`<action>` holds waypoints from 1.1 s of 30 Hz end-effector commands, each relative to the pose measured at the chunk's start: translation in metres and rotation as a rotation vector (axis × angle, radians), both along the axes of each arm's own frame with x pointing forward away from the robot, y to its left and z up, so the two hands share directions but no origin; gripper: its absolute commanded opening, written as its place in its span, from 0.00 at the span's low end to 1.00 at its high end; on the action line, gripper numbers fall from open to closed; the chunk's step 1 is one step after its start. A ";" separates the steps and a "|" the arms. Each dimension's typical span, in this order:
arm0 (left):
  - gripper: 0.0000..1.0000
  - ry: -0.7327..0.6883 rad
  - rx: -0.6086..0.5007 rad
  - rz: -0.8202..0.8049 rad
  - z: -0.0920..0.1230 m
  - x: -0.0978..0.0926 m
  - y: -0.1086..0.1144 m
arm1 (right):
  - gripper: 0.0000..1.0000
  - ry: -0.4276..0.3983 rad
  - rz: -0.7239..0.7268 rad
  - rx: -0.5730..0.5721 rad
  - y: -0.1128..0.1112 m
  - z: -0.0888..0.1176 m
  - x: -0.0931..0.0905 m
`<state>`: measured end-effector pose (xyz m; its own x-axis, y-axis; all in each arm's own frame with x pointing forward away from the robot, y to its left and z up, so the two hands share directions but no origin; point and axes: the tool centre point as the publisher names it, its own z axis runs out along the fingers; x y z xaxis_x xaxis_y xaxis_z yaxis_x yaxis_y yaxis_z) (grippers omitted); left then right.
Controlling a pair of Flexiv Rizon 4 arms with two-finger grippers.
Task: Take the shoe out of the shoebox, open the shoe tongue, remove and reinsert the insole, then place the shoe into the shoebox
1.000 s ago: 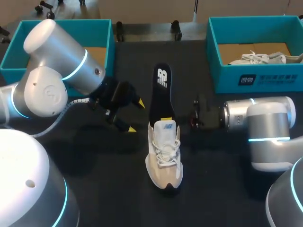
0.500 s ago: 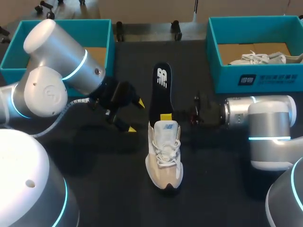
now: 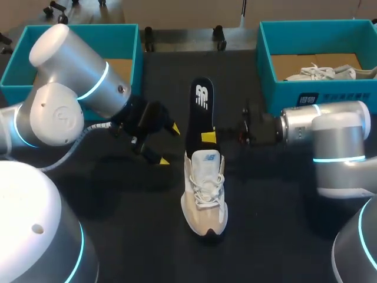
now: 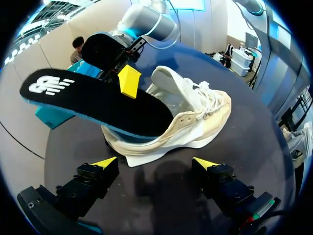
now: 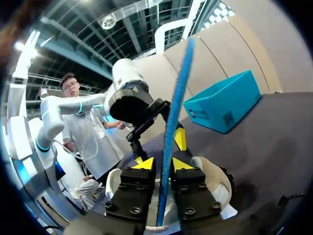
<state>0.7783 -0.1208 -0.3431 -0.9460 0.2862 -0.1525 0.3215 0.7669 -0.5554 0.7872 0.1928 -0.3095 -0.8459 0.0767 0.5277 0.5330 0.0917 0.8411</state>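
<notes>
Two arms over a dark table (image 3: 277, 224). The beige-and-white shoe (image 3: 204, 191) sits upright in the centre of the frame, toe towards the bottom edge, laces done up, outside both boxes. The black insole (image 3: 199, 118) has one end tucked in the shoe's opening, and the rest sticks out towards the top centre. The right gripper (image 3: 207, 137) comes in from the right edge and is clamped on the insole just above the shoe's collar.

In the right wrist view, the right gripper (image 5: 163, 164) has a yellow tip on each side of the insole (image 5: 176, 107), seen edge-on with a blue rim. The left gripper (image 3: 169, 144) sits left of the shoe, released, fingers spread, gripping nothing.

In the left wrist view, the shoe (image 4: 195, 122) and insole (image 4: 93, 103) lie ahead of those spread fingers, apart from them.

Teal shoebox (image 3: 12, 82) is at upper left. A second teal shoebox (image 3: 294, 88) is at upper right with another pale shoe (image 3: 321, 72) inside.
</notes>
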 end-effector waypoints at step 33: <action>1.00 -0.003 0.005 0.001 0.000 -0.001 0.000 | 0.15 0.053 0.041 -0.113 0.000 -0.016 -0.012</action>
